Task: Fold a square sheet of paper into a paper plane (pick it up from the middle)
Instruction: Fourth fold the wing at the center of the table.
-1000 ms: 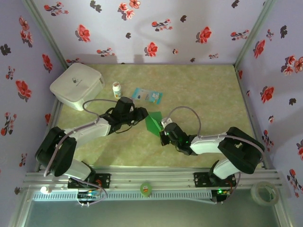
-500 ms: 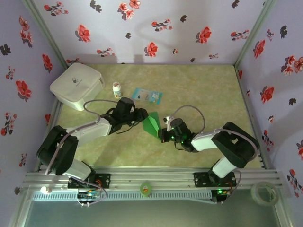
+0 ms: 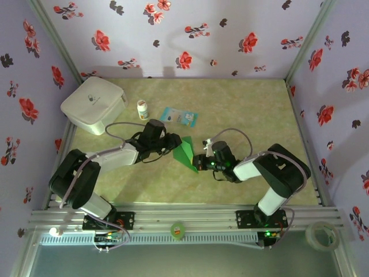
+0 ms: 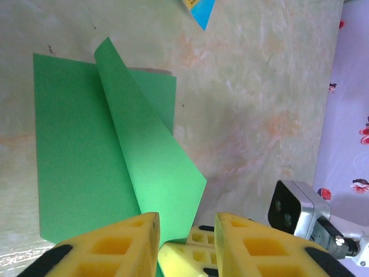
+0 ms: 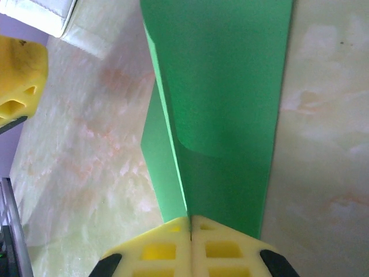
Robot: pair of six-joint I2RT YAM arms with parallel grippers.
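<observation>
Bottom centre, the right gripper (image 5: 190, 231) clamps the lifted half of the square sheet of paper (image 5: 230, 86); the left gripper (image 4: 185, 234) stands parted; an uneven pull could skew the crease.

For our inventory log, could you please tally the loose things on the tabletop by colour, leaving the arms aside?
Green: 1, the square sheet of paper
White: 2, a box and a small bottle
Blue-and-white: 1, a packet
Total: 4
</observation>
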